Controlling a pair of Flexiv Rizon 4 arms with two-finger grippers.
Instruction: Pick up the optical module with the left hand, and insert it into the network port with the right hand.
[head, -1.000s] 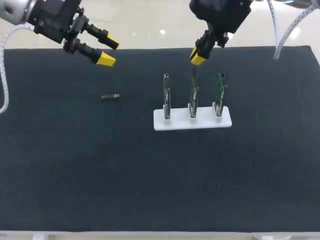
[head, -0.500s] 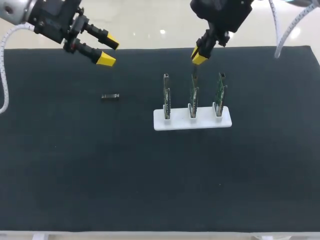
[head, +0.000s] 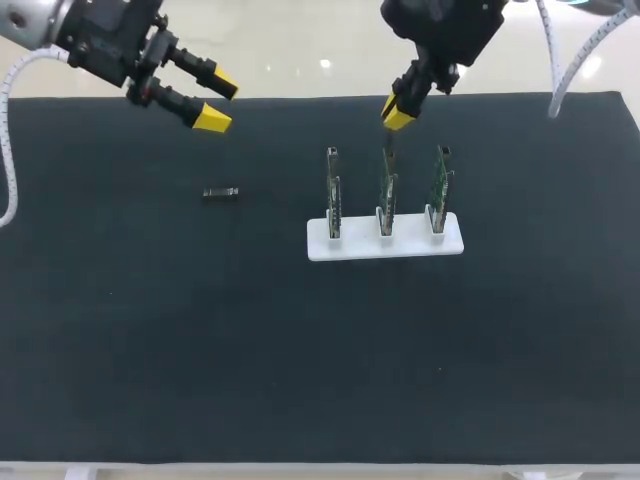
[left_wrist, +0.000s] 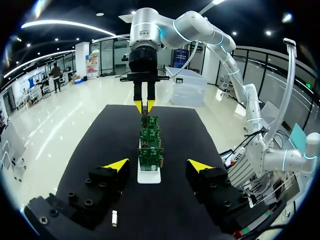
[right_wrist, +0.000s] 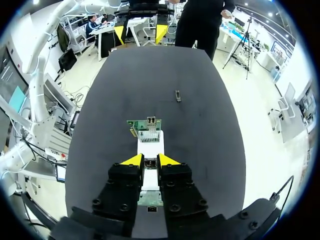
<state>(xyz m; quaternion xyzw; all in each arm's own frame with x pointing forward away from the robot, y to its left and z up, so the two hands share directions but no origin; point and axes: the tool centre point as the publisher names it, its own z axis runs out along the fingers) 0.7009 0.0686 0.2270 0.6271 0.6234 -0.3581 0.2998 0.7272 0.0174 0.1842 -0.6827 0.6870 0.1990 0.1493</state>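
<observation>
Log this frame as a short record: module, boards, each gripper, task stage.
module: optical module lying flat on the black mat, nothing touching it
boards: three circuit boards upright in a white holder
left gripper: open, raised above the mat, apart from the module
right gripper: above the middle one of the three
stage: inserting another module into the middle board

Claw (right_wrist: 150, 160) above white rack (right_wrist: 150, 143) of circuit boards (right_wrist: 144, 124), optical module (right_wrist: 178, 95) well ahead on mat (right_wrist: 125, 80).
</observation>
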